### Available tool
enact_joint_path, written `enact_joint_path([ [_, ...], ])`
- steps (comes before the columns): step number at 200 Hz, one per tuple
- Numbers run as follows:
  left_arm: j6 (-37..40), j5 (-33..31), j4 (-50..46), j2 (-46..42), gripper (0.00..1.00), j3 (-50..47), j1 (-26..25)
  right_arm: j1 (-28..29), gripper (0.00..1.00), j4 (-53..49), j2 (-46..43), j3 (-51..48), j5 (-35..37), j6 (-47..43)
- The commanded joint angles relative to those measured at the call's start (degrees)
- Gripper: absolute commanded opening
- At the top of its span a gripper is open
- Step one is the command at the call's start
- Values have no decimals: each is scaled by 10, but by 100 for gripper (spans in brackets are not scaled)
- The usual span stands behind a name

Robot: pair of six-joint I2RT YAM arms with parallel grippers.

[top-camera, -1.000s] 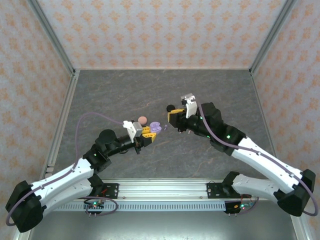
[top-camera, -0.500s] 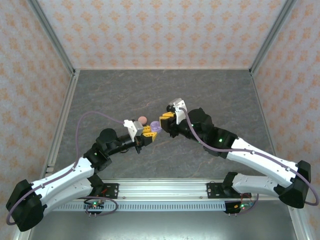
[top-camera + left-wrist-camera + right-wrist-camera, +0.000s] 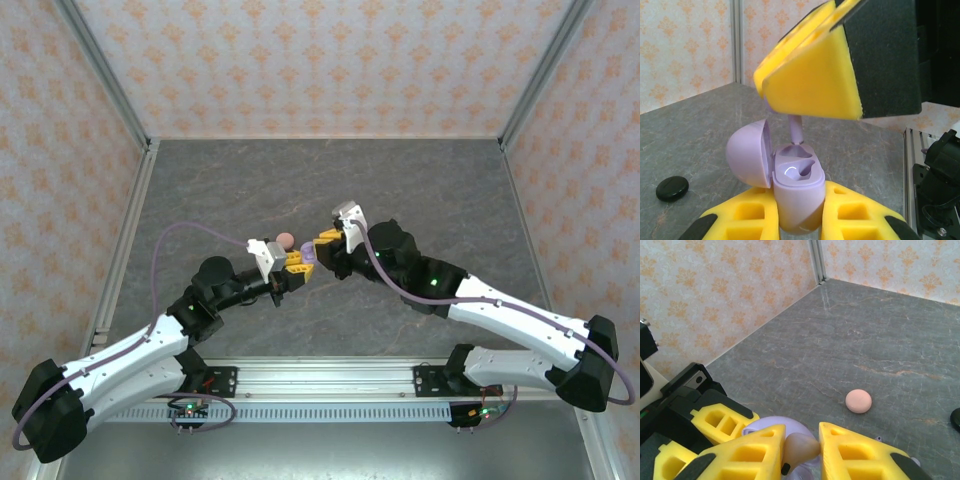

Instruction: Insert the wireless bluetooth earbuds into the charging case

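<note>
Lilac plastic charging case, its lid open, stands clamped in the left gripper above the middle of the grey stone-patterned table. The right gripper pinches a small lilac stemmed earbud directly over it, stem pointing down at the socket.

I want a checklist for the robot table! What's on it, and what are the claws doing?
Surface: grey marbled table.
Job's things: lilac charging case, lid open, upright; lilac earbud above it, stem pointing down at the case's slot.
Clutter: pink ball and black disc, both lying on the table.
Grippers: left gripper shut on the lilac charging case; right gripper shut on the lilac earbud.
Cables: purple cable looping above the left arm.
Surroundings: patterned walls on three sides.
</note>
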Motion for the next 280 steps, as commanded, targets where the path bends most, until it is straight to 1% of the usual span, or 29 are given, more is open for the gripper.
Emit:
enact_joint_path([
  [1,-7,-7,1,-3,0,22,-3,4,22,1,0,-8,1,2],
  [45,-7,-6,1,-4,0,22,-3,4,22,-2,8,-10,-7,3],
  [126,-5,-5,4,-1,0,24,-3,4,23,-7,8,-14,-45,26],
  [205,4,3,1,0,0,23,-3,4,23,-18,3,-3,-13,56],
  [280,6,6,4,-1,0,20,-3,-7,24,-16,-3,4,-28,93],
])
